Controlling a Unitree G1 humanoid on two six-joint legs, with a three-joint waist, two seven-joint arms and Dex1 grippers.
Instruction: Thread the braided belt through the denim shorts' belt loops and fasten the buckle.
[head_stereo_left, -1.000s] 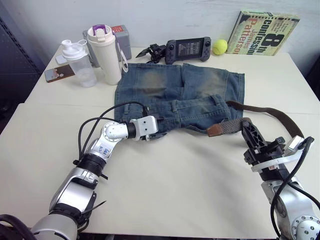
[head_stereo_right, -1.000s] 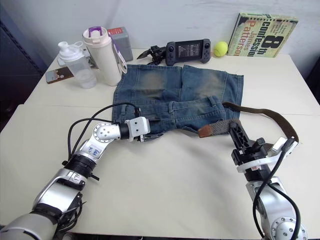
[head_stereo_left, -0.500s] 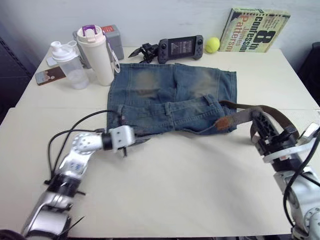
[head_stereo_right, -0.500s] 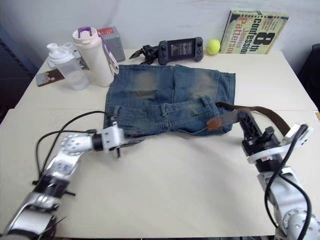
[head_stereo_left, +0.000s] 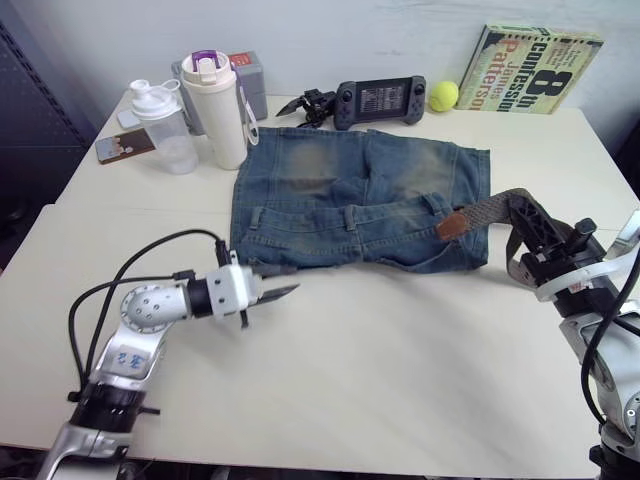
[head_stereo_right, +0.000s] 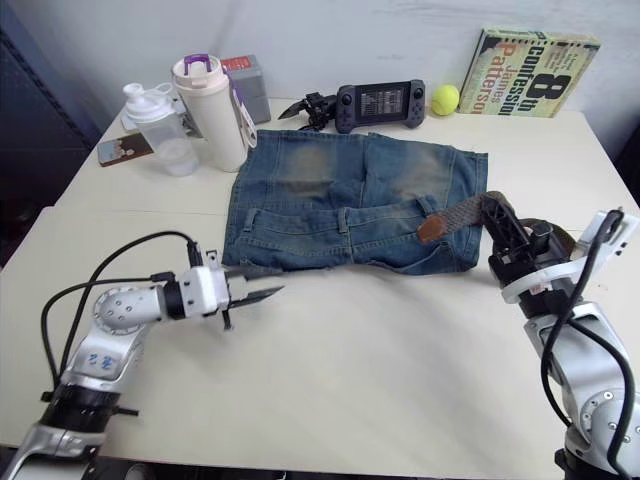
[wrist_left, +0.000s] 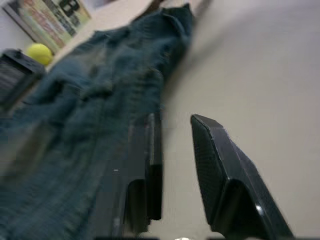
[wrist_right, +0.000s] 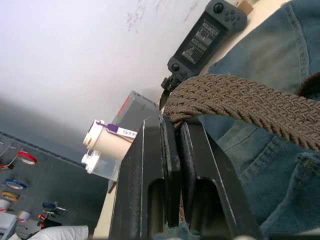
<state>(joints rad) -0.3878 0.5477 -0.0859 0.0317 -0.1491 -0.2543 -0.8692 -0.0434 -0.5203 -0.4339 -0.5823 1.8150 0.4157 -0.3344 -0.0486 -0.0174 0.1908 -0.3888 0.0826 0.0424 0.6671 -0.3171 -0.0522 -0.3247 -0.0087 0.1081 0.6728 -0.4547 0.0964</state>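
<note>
The table (head_stereo_left: 400, 380) is pretty cluttered at the back. The denim shorts (head_stereo_left: 360, 195) lie flat in the middle, between the two claws. The right claw (head_stereo_right: 497, 212) is clamped tight on the braided belt (head_stereo_left: 487, 212), whose tan tip reaches over the shorts' edge. The left claw (head_stereo_left: 283, 292) sits low just off the shorts' near hem, fingers slightly apart, holding nothing.

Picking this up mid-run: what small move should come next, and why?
Probably carry the belt's tan tip down to the nearest loop on the shorts. The right gripper is shut on the belt, its tip lies over the shorts near that loop, unthreaded, and the left gripper is open beside the shorts' near edge.
</note>
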